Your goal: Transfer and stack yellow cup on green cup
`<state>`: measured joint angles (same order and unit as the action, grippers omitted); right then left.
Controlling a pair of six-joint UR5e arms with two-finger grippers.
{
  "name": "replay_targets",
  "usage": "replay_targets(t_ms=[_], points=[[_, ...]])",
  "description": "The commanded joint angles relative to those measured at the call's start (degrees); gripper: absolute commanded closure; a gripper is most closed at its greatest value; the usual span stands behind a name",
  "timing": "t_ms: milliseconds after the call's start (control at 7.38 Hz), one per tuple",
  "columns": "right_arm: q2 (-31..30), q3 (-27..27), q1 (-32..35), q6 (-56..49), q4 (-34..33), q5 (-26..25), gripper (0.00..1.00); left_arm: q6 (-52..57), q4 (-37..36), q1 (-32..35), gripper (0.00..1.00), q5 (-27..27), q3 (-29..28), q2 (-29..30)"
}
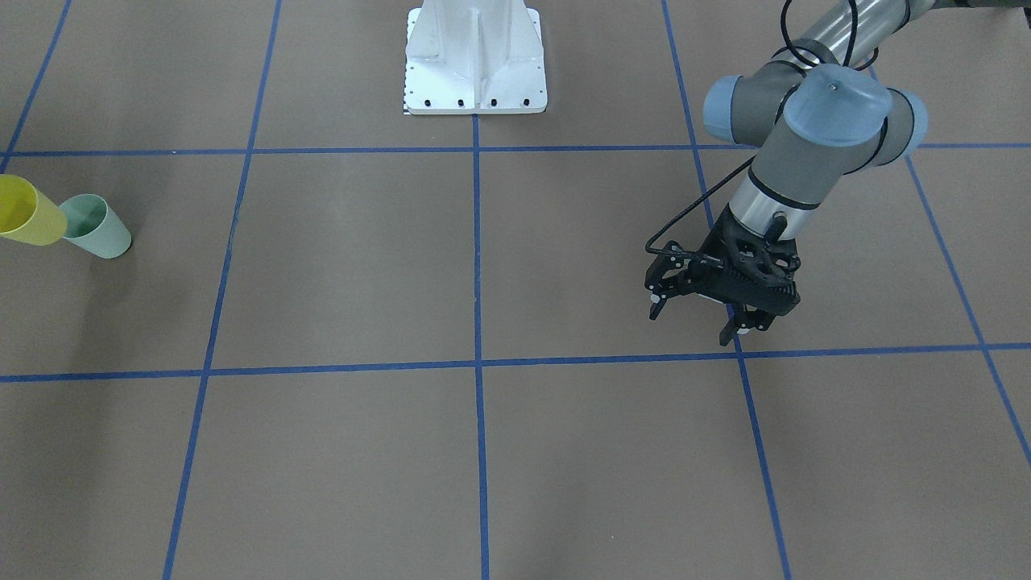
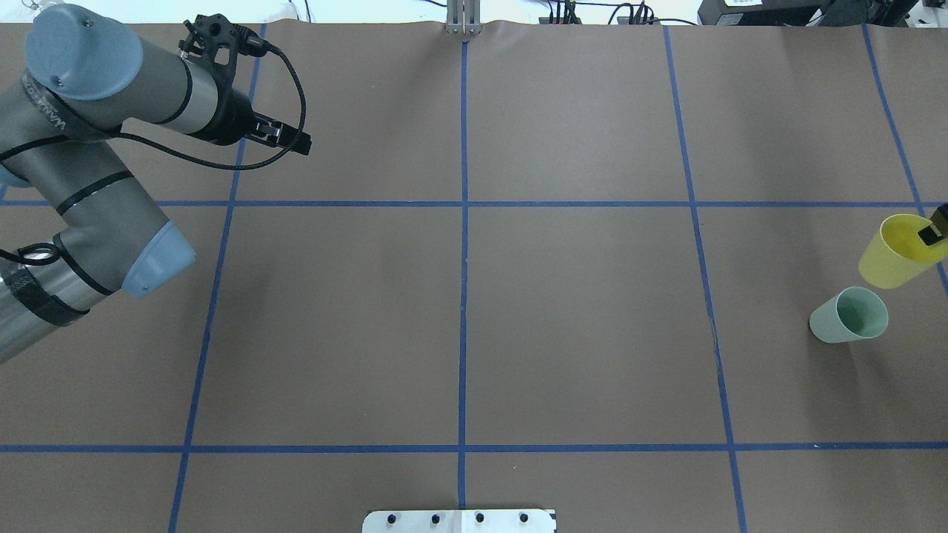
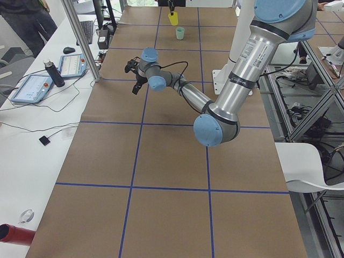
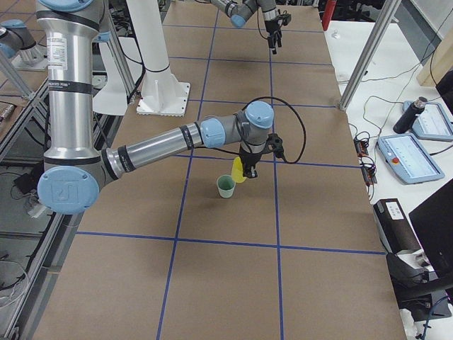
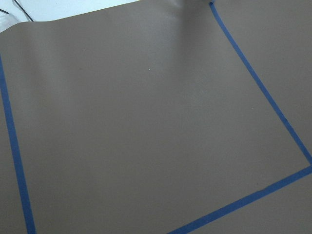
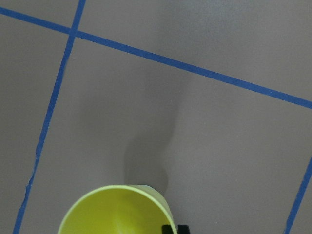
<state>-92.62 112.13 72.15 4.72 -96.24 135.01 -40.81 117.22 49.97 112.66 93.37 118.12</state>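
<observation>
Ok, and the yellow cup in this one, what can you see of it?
The yellow cup is a small, smooth, handleless lemon-yellow tumbler. It looks like plastic, tapers toward its base and is empty. It hangs tilted, mouth upward, seemingly clear of the table. The right claw pinches its rim wall with one finger inside. It is close beside the green cup, apart from it in the overhead view and not yet stacked.

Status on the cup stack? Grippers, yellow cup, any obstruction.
Left gripper open, empty, far from cups. Right gripper shut on yellow cup rim; cup tilted beside green cup, not stacked. Nothing between the cups.
</observation>
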Motion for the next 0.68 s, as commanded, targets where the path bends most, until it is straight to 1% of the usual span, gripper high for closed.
replay_targets(t_ms=[0,271,542], points=[[-0.90,-0.33,-2.09,0.03,0.70,-0.01,1.00,0.03,0.03,-0.04,0.00,-0.07,-0.12,0.00],[-1.34,-0.33,-4.03,0.03,0.70,0.08,1.00,0.12,0.03,0.04,0.00,-0.07,-0.47,0.00],[-1.43,-0.33,-4.21,0.12,0.70,-0.01,1.00,0.12,0.03,-0.04,0.00,-0.07,-0.65,0.09]])
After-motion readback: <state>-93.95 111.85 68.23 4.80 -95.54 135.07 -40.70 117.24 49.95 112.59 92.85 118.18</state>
